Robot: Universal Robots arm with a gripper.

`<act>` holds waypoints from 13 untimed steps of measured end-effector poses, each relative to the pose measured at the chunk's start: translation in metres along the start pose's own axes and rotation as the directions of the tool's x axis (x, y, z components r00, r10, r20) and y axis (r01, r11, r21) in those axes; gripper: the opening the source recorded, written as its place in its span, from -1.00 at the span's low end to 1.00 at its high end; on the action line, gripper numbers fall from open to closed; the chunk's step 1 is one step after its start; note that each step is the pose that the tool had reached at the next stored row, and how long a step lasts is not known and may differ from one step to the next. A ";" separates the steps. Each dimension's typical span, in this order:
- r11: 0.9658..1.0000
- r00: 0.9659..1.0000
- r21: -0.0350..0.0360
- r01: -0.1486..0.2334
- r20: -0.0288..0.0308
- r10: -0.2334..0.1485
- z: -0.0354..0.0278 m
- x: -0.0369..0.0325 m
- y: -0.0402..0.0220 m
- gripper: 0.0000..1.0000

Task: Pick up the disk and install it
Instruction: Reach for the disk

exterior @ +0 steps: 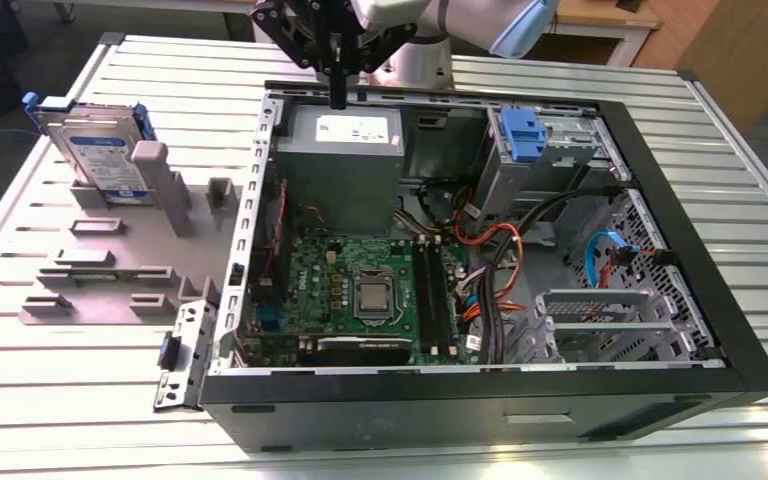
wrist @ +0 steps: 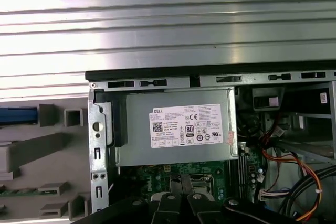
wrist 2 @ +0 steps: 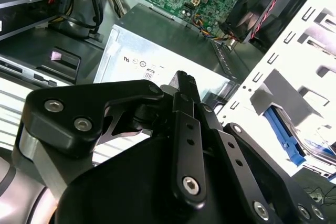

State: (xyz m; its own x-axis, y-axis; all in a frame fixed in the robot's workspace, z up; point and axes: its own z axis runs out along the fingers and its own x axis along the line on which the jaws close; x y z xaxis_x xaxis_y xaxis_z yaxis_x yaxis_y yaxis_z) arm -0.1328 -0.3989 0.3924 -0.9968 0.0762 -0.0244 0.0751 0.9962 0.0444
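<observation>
Nothing picked up yet, so the job is right at its start: the disk point(exterior: 97, 150) stands on edge in the grey holder block point(exterior: 117, 260) out on the slatted table point(exterior: 64, 400), silver face and white-and-blue label showing, blue carrier bracket around it, untouched. It sits well apart from the gripper point(exterior: 340, 98), off toward the exterior view's left and outside the open computer case point(exterior: 744, 330). The whole pick and the whole install are left to do, as far as this shows. And the hand itself: it hangs over the far wall of the case, directly above the power supply point(exterior: 344, 150), pointing down and touching nothing. In the second wrist view the gripper point(wrist 2: 181, 80) has its two fingers brought right together, tip to tip, no gap to speak of and nothing between them, so it is closed and empty. The first wrist view looks straight down on the power supply's point(wrist: 178, 129) labelled top just below the hand. On the other side of the hand from the disk, a blue caddy point(exterior: 523, 135) with no drive in it sits up in the case's drive bay, near but clear of the fingers.
</observation>
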 end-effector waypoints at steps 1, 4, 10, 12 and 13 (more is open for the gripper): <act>1.000 1.000 0.000 0.000 0.000 0.000 0.0006 0.0016 -0.0002 -0.79; 1.000 1.000 0.000 0.000 0.000 0.000 0.0012 0.0034 -0.0003 -0.79; 1.000 1.000 0.000 0.000 0.000 0.000 0.0014 0.0049 -0.0004 -0.79; 1.000 1.000 0.000 0.000 0.000 0.000 0.0015 0.0053 -0.0005 -0.79; 1.000 1.000 0.000 0.000 0.000 0.000 0.0015 0.0057 -0.0005 -0.79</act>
State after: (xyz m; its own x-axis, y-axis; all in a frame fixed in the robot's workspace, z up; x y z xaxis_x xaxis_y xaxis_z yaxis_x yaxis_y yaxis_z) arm -0.1385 -0.3989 0.3907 -0.9968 0.0763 -0.0241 0.0752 0.9962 0.0443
